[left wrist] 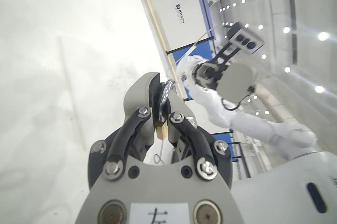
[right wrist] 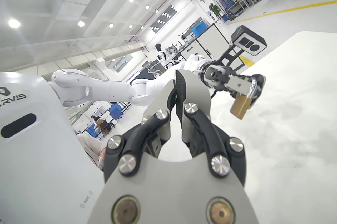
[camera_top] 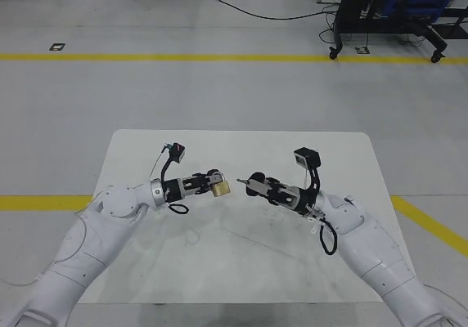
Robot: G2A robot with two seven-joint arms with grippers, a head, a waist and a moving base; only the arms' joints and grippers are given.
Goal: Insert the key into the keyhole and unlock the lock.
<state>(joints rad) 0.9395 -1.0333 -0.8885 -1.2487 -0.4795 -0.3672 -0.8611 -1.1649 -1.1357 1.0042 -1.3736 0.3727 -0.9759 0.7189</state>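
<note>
A brass padlock hangs over the middle of the white table, held by its steel shackle in my left gripper, which is shut on it. In the left wrist view the brass body shows between the fingers. The right wrist view has the padlock a short way ahead. My right gripper faces it from the right, shut on a small silver key whose tip points at the lock. A small gap separates the key tip from the lock. The closed fingers hide the key in the right wrist view.
Both grippers hover above the table's middle, with bare tabletop all around them. Yellow floor lines run beyond the table's far edge and on both sides. A black wheeled frame stands on the floor far behind.
</note>
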